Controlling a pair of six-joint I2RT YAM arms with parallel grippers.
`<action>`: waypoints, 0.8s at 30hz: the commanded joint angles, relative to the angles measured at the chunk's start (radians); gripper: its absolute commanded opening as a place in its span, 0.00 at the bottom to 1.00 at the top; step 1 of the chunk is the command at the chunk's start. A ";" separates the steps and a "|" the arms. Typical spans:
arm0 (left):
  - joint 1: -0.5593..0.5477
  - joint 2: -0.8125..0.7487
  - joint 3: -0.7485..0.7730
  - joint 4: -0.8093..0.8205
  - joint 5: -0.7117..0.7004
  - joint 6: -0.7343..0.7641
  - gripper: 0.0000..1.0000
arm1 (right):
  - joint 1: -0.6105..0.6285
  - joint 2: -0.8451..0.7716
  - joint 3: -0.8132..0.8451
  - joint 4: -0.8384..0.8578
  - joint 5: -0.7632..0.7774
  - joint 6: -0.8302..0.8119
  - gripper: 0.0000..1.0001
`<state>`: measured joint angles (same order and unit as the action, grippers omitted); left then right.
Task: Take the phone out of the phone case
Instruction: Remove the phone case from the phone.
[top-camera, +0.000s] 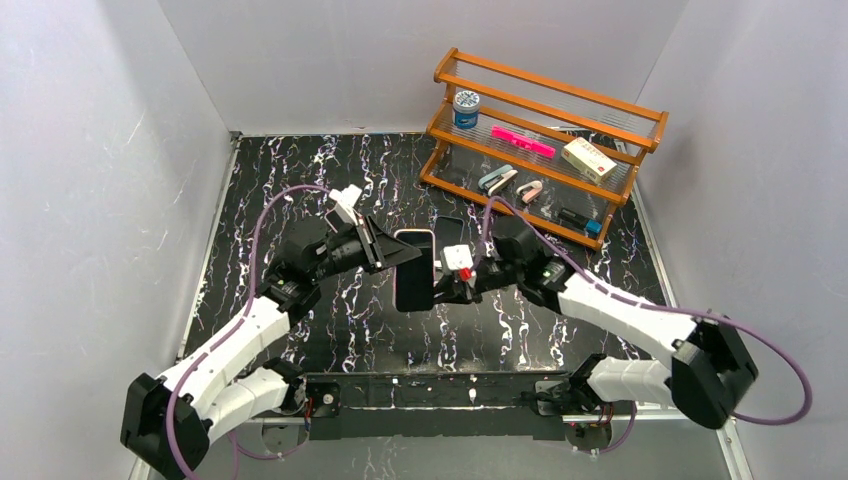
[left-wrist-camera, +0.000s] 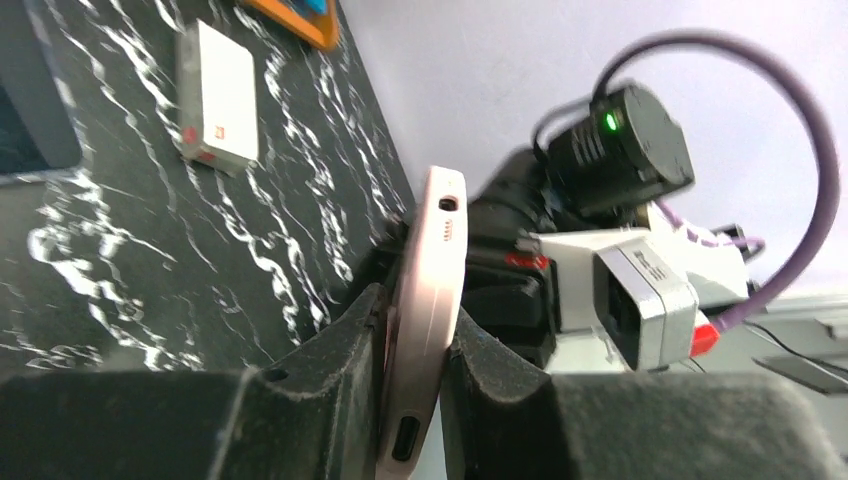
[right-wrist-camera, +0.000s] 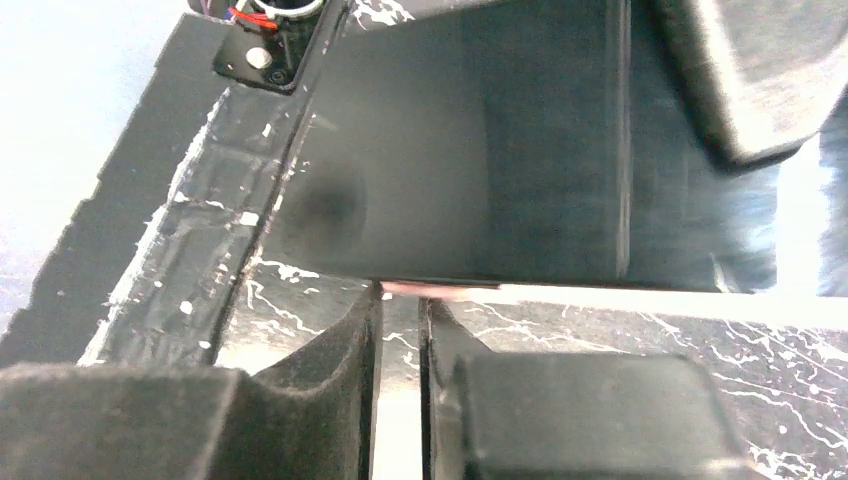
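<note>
The phone sits in a pink case and is held on edge above the middle of the table. My left gripper is shut on its left side. In the left wrist view the pink case stands clamped between my two pads, left gripper. My right gripper is at the phone's right side. In the right wrist view its jaws are nearly together with nothing between them, their tips against the pink case edge below the dark screen.
A wooden rack with a tin, staplers and small boxes stands at the back right. A dark flat slab lies on the table behind the phone. A small white box lies on the table near the rack.
</note>
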<state>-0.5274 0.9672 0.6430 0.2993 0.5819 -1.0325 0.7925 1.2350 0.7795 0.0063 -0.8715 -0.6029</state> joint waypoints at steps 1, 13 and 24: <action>0.024 -0.060 0.001 -0.120 -0.137 0.037 0.00 | 0.004 -0.181 -0.107 0.373 0.184 0.246 0.31; 0.038 -0.174 -0.178 0.094 -0.295 -0.081 0.00 | 0.005 -0.348 -0.182 0.357 0.453 1.163 0.60; 0.037 -0.231 -0.229 0.172 -0.351 -0.162 0.00 | 0.019 -0.388 -0.408 0.555 0.567 1.752 0.61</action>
<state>-0.4931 0.7643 0.4152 0.3660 0.2600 -1.1503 0.7998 0.8574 0.3965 0.4305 -0.3485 0.9142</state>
